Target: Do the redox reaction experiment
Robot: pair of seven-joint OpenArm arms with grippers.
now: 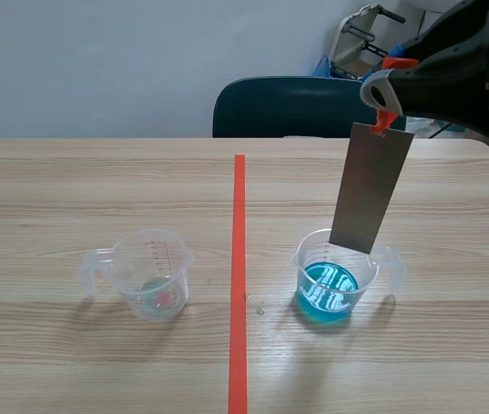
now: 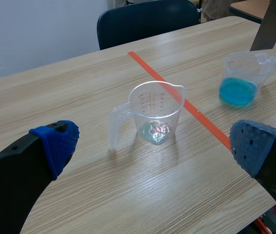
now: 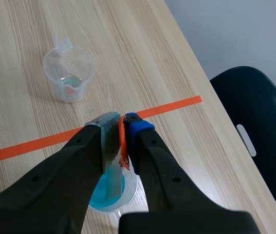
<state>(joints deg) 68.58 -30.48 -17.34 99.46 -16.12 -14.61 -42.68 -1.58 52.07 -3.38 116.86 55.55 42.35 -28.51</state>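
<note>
Our right pincer point(image 1: 385, 93) is pinching the top end of a flat grey metal strip point(image 1: 369, 185), with an orange-red piece point(image 1: 385, 121) caught at the same spot; we cannot tell what that piece is. The strip hangs slightly tilted over the clear plastic measuring cup of blue liquid point(image 1: 335, 280), on the bench point(image 1: 72, 190) to the right of the orange tape line point(image 1: 239, 259). Its lower edge is near the cup's rim and looks clear of the liquid.

Our left pincer point(image 2: 156, 144) is spread wide and holds nothing. It faces the second measuring cup point(image 2: 155, 114), which has only a trace at the bottom.

We judge the strip to be thin, stiff and light, with smooth faces that could slip between the pads. Gripping its top end suits the job, since that leaves the lower part free to go into the liquid. The cup looks light too, so a knock from the strip against its wall might tip it. It will need a straight, gentle descent.
</note>
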